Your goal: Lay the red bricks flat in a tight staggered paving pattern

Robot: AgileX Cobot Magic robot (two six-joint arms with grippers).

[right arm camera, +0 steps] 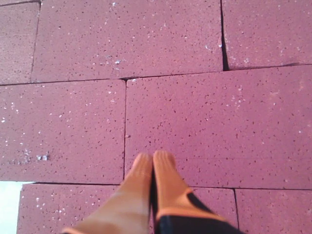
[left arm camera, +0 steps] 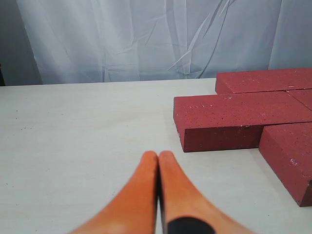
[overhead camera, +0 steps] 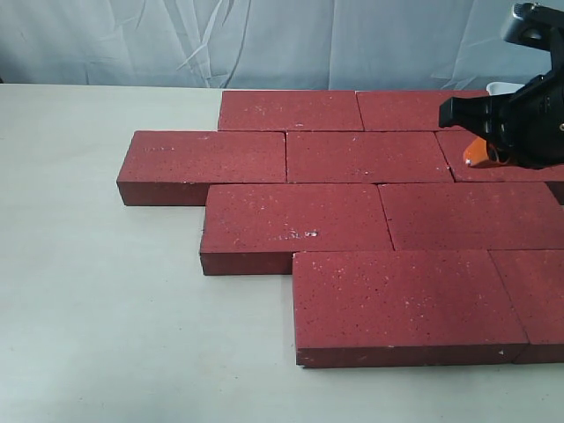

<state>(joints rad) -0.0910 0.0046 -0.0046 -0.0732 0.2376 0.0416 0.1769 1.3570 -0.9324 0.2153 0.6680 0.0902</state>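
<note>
The red bricks (overhead camera: 370, 220) lie flat in four rows across the middle and right of the exterior frame. Every long axis runs left to right, and each row is offset from the one above it. The pattern looks close to finished, though some seams read darker than others, so a tightening nudge may be what remains. The right gripper (overhead camera: 480, 154) hangs over the paving at the upper right, its orange fingers pressed together and holding nothing (whether the tips touch the brick below I cannot tell). The left gripper (left arm camera: 158, 155) is likewise closed and empty, over bare table (overhead camera: 88, 308), with the nearest brick ends well apart from it. The right arm is plainly the nearer. Any push should probably run along the long axis, towards a seam.
</note>
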